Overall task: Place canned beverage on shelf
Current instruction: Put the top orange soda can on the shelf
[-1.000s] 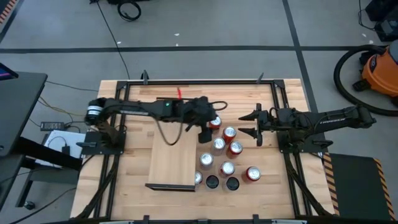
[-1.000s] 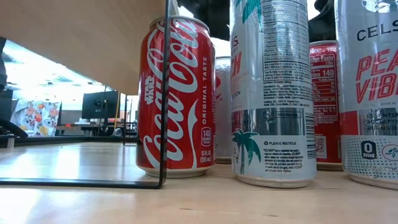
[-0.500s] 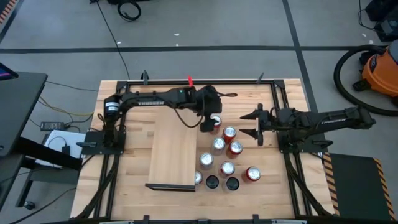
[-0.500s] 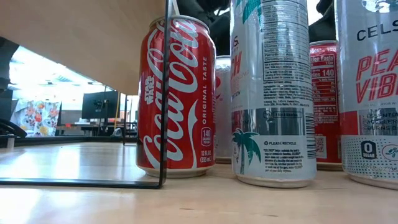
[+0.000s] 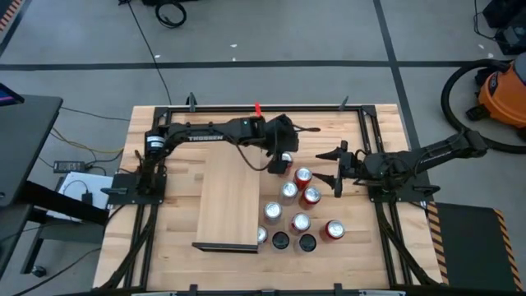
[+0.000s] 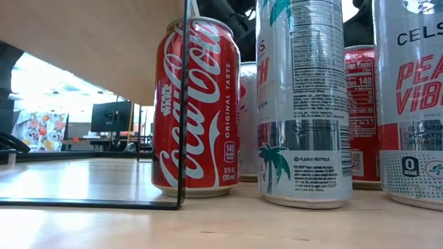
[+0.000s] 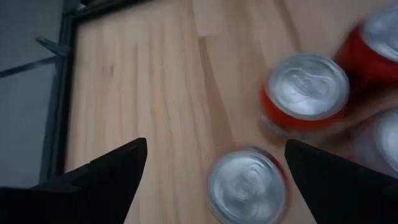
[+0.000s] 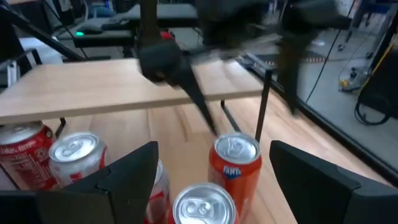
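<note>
Hovering above an orange Fanta can [image 5: 284, 159] at the far end of a cluster of red and silver drink cans [image 5: 297, 210], the left gripper [image 5: 277, 160] has its two dark fingers [image 7: 106, 180] spread wide and holds nothing. Just beside the cluster stands the long pale plywood shelf [image 5: 230, 197], raised on thin black wire legs [image 6: 184, 104], its flat top bare. The right gripper [image 5: 337, 168], jaws also parted and empty, waits near the cans on the butcher-block tabletop [image 5: 181, 156].
</note>
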